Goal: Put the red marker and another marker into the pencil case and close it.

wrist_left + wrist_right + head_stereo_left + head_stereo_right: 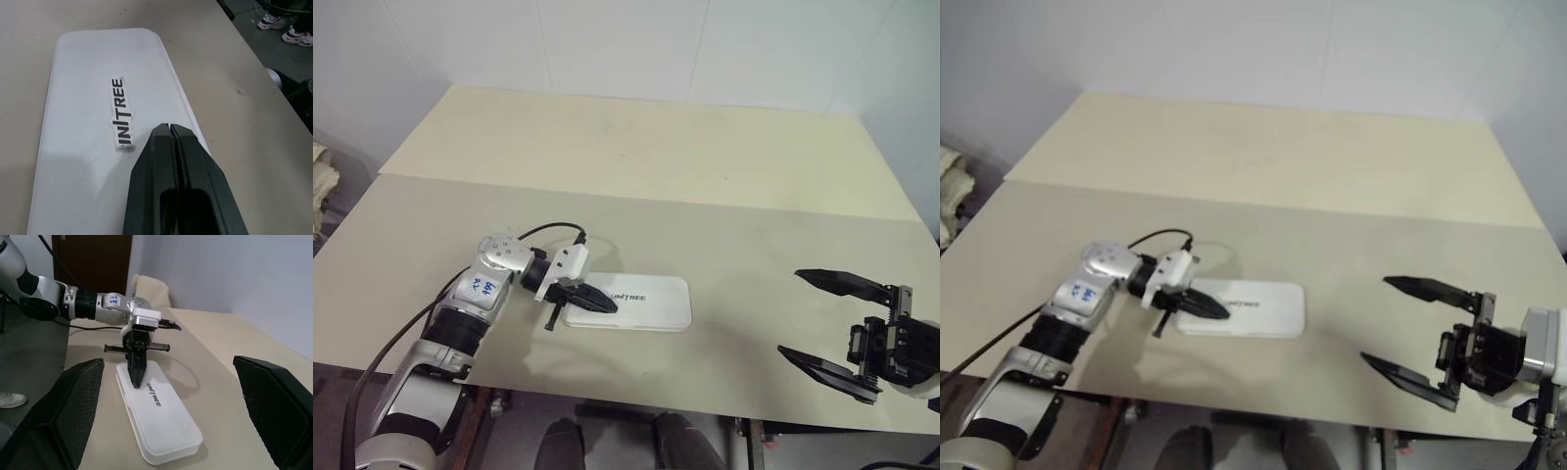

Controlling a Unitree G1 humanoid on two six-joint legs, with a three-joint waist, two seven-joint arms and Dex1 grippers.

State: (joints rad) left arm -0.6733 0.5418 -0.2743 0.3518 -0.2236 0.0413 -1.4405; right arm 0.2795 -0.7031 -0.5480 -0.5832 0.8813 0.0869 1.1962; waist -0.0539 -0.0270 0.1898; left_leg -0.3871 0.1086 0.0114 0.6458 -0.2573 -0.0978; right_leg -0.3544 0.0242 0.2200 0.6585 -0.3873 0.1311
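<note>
White plastic pencil case [636, 303] lies shut on the worktop [705, 176], long axis running left-right. The left end effector [590, 298], fingers pressed together, rests over its left end; the right end effector [832, 328], spread wide, hangs well apart.

Place: a plain indoor test room, lab-like
Walls: bare white panels [636, 44] across the top of the head views
Table: wide beige top [705, 166], seam running across the middle
Door: dark wood [93, 257], upper left of the right wrist view
Floor: grey, with a person's sneakers [286, 29] at the left wrist view's upper right
</note>
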